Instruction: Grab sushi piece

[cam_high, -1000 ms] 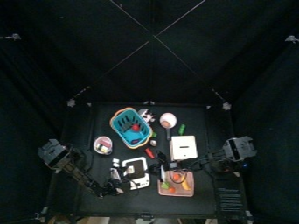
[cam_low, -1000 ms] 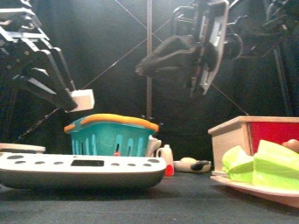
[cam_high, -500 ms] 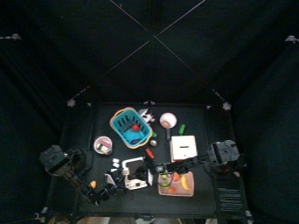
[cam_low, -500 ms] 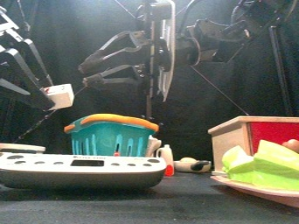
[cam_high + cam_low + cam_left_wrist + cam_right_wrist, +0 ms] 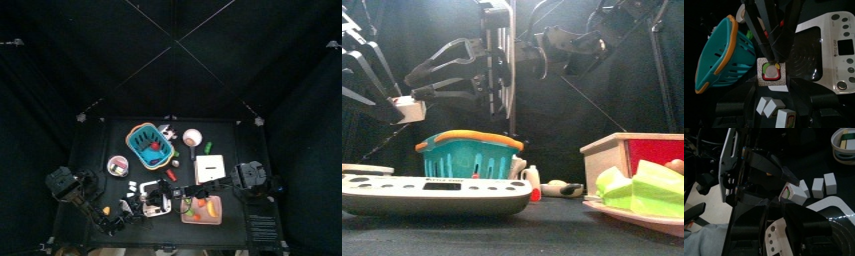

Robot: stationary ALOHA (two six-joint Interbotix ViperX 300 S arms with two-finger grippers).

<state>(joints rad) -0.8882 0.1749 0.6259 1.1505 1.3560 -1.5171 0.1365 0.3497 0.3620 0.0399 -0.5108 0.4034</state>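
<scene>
I see the table (image 5: 100, 140) crowded by the scale (image 5: 429, 192), basket (image 5: 469, 155) and box (image 5: 629, 155); open room is overhead. Left claw (image 5: 396, 98) pinches a white block (image 5: 404, 102) aloft. Right claw (image 5: 508, 100) hangs spread. The sushi piece (image 5: 561, 187) is in the left claw.

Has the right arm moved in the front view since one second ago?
Yes. The right arm has swung toward the picture's left: it hung right of the teal basket and now hangs above it.
</scene>
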